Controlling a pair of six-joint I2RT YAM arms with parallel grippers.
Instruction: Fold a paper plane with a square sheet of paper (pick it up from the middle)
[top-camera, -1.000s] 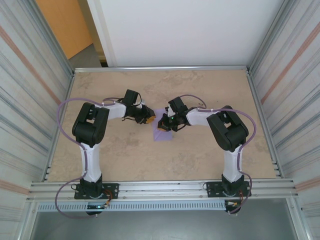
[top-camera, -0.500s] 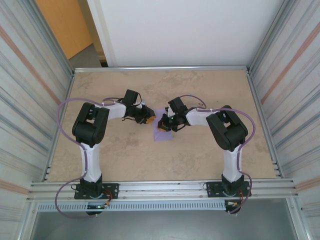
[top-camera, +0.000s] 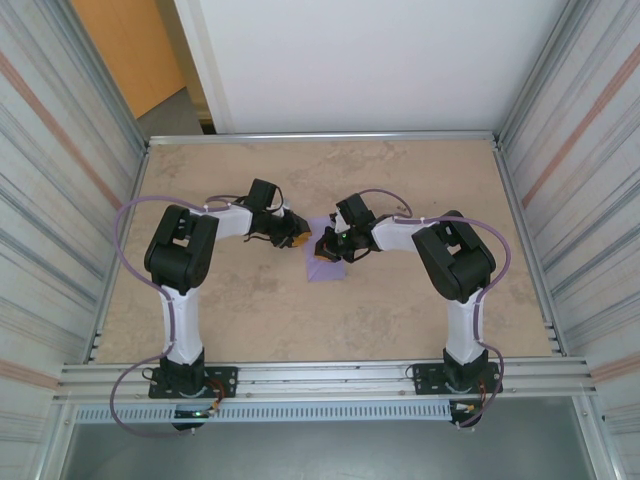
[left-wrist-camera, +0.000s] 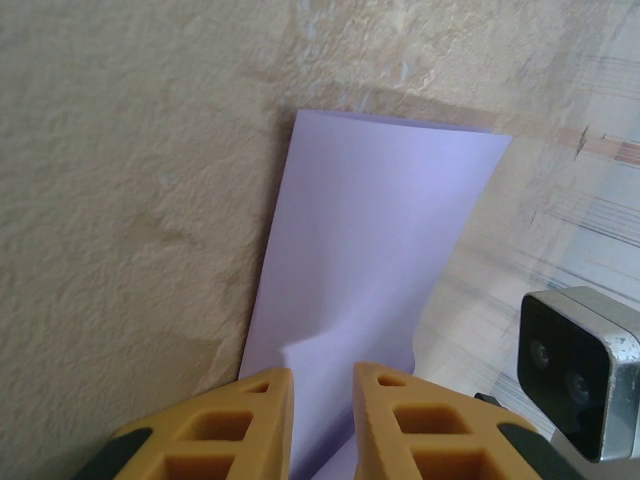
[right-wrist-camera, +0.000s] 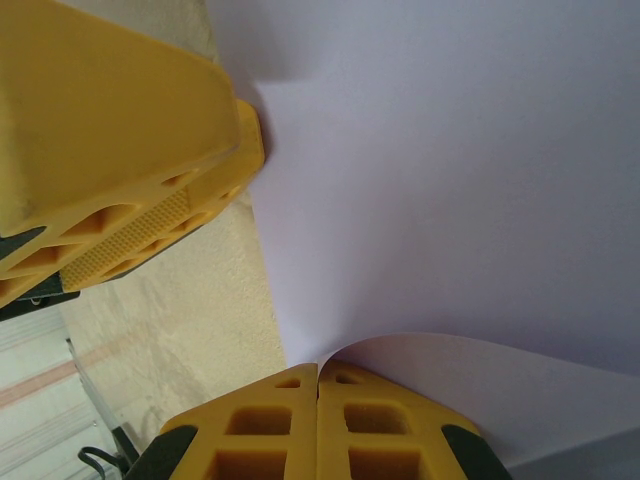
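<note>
Right jaws nipping sheet (right-wrist-camera: 450, 150) — left jaws alongside, ajar

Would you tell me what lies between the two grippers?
The square sheet of paper lies between the left gripper and right gripper, plainest in the right wrist view.

My left gripper (top-camera: 296, 237) and right gripper (top-camera: 326, 246) crowd together over the square sheet of paper (top-camera: 326, 271), leaving a narrow gap between them. I see bare table (top-camera: 400, 180) beyond, with corrugated walls (top-camera: 70, 180) hemming both sides.
</note>
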